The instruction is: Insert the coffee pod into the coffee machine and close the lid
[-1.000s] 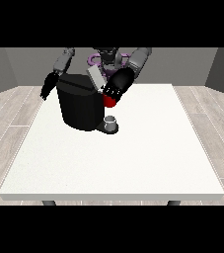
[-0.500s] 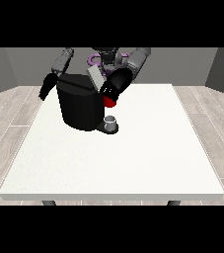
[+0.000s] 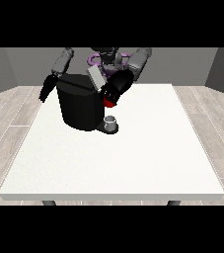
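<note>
On the white worktop [image 3: 133, 163] stands the black coffee machine [image 3: 81, 106], with its grey lid [image 3: 95, 78] tilted up and open. The robot hand at the view's right [image 3: 114, 89] is at the upper right side of the machine, just beside the open lid and clearly nearer to it; whether its fingers are apart or together I cannot tell. A red thing at the machine [image 3: 108, 103] shows just under this hand. The robot hand at the view's left [image 3: 47, 89] hangs at the far left side of the machine, fingers straight and holding nothing. A grey cup-like thing [image 3: 111, 121] sits on the machine's base; I cannot tell it for the pod. Judging from this, closing the lid falls to the hand at the view's right.
</note>
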`<state>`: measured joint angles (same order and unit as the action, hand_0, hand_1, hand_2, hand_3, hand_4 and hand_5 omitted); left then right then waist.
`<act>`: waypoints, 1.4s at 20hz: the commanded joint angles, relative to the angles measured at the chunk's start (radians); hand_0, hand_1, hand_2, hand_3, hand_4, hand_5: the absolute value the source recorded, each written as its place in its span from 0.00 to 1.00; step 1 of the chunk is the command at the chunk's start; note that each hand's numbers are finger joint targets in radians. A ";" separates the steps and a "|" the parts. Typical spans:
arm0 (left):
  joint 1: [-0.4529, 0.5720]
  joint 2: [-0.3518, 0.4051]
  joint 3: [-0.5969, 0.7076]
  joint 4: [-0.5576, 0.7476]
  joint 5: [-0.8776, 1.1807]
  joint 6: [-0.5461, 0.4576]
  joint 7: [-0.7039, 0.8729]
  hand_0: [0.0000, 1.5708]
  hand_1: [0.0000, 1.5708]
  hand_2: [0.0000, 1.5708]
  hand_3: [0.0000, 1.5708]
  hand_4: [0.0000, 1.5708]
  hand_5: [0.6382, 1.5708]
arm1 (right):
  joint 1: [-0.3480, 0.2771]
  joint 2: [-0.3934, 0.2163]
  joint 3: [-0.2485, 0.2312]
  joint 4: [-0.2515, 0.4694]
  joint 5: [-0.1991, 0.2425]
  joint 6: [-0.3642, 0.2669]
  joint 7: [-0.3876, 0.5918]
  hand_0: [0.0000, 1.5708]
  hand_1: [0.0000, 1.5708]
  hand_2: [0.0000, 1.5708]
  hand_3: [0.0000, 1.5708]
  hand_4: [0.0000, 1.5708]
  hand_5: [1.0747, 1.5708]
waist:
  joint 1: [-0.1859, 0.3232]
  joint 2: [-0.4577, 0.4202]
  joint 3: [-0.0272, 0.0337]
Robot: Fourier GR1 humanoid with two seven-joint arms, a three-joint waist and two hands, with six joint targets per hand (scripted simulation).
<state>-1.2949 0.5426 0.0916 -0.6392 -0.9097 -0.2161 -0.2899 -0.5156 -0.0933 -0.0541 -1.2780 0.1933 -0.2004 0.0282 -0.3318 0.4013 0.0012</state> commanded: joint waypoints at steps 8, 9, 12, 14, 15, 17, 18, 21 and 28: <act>-0.024 0.014 0.001 0.014 -0.029 0.020 -0.011 0.00 0.00 0.33 0.29 0.00 1.00 | -0.025 0.016 -0.003 0.028 0.020 -0.038 -0.002 0.00 0.00 0.00 0.00 0.10 1.00 | 0.029 0.007 -0.0008; 0.013 -0.006 0.010 0.029 -0.019 0.031 -0.012 0.00 0.00 0.31 0.24 0.00 1.00 | 0.023 0.030 0.019 0.007 0.006 -0.010 -0.019 0.00 0.00 0.00 0.00 0.08 1.00 | 0.011 -0.019 -0.0009; 0.050 0.001 0.006 0.028 -0.016 -0.010 -0.011 0.00 0.00 0.21 0.14 0.00 1.00 | 0.097 0.036 0.004 0.036 -0.012 -0.008 -0.059 0.00 0.00 0.00 0.00 0.00 1.00 | 0.043 -0.081 -0.0006; 0.046 -0.042 -0.005 0.026 -0.028 -0.009 0.051 0.00 0.00 0.14 0.09 0.00 1.00 | 0.061 0.004 -0.026 0.051 -0.035 0.020 -0.021 0.00 0.00 0.00 0.00 0.00 1.00 | 0.045 -0.118 -0.0005; 0.061 -0.053 -0.006 0.005 -0.011 -0.043 0.036 0.00 0.00 0.00 0.10 0.00 1.00 | 0.102 0.014 -0.043 0.102 -0.033 -0.006 -0.062 0.00 0.00 0.00 0.00 0.00 1.00 | 0.106 -0.150 -0.0002; 0.137 -0.106 -0.006 0.010 0.005 -0.034 0.033 0.00 0.00 0.00 0.00 0.00 1.00 | 0.160 0.025 -0.026 0.094 -0.028 -0.001 -0.062 0.00 0.00 0.00 0.00 0.00 1.00 | 0.127 -0.222 -0.0006; 0.123 -0.091 -0.002 0.016 0.002 -0.047 0.041 0.00 0.00 0.00 0.03 0.00 1.00 | 0.132 0.019 -0.038 0.087 -0.049 0.015 -0.063 0.00 0.00 0.00 0.00 0.00 1.00 | 0.116 -0.206 -0.0006; 0.220 -0.132 -0.013 -0.005 0.012 -0.017 -0.004 0.00 0.00 0.05 0.00 0.00 1.00 | 0.235 0.041 -0.004 0.095 -0.012 -0.009 -0.077 0.00 0.00 0.00 0.00 0.00 1.00 | 0.156 -0.281 -0.0011; 0.390 -0.406 0.225 0.005 0.339 -0.026 -0.015 0.00 0.00 0.00 0.00 0.27 1.00 | 0.316 0.025 -0.044 0.119 -0.046 0.003 -0.068 0.00 0.00 0.00 0.00 0.00 1.00 | 0.287 -0.492 -0.0033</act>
<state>-0.9960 0.2498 0.2189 -0.6402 -0.7076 -0.2374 -0.2916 -0.2541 -0.0687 -0.0912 -1.1693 0.1562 -0.2019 -0.0361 -0.1072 0.0090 -0.0012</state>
